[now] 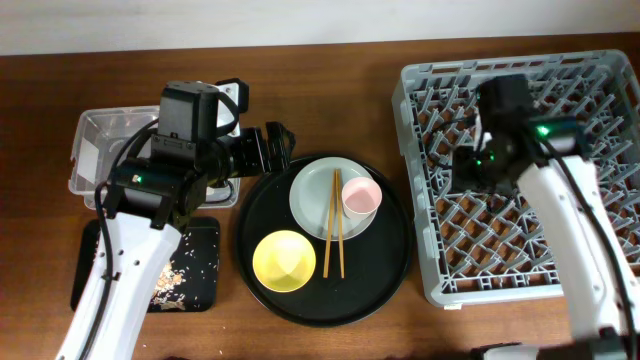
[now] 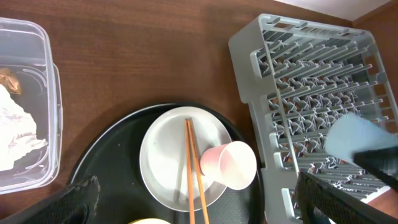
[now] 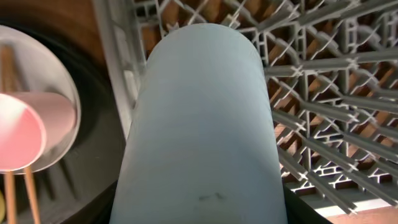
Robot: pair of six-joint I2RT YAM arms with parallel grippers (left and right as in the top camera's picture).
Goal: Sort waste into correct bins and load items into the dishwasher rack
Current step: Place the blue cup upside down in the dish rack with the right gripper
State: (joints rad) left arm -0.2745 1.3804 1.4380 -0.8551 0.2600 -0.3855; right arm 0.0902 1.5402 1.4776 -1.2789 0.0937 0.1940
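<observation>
My right gripper (image 1: 472,165) is shut on the light blue cup (image 3: 205,118) and holds it over the left part of the grey dishwasher rack (image 1: 600,90); the cup also shows in the left wrist view (image 2: 356,137). My left gripper (image 1: 265,150) is wide open and empty above the round black tray's far left rim (image 2: 202,202). On that tray lie the pale plate (image 1: 312,190), the pink cup (image 1: 361,196) on its side on the plate, wooden chopsticks (image 1: 334,235) and the yellow bowl (image 1: 284,260).
The clear tub (image 1: 100,130) at the far left holds crumpled white wrapper (image 2: 15,134). The shallow black tray (image 1: 200,270) in front of it holds brownish scraps with pale crumbs (image 1: 170,280). The round black tray (image 1: 390,265) sits close against the rack's left wall.
</observation>
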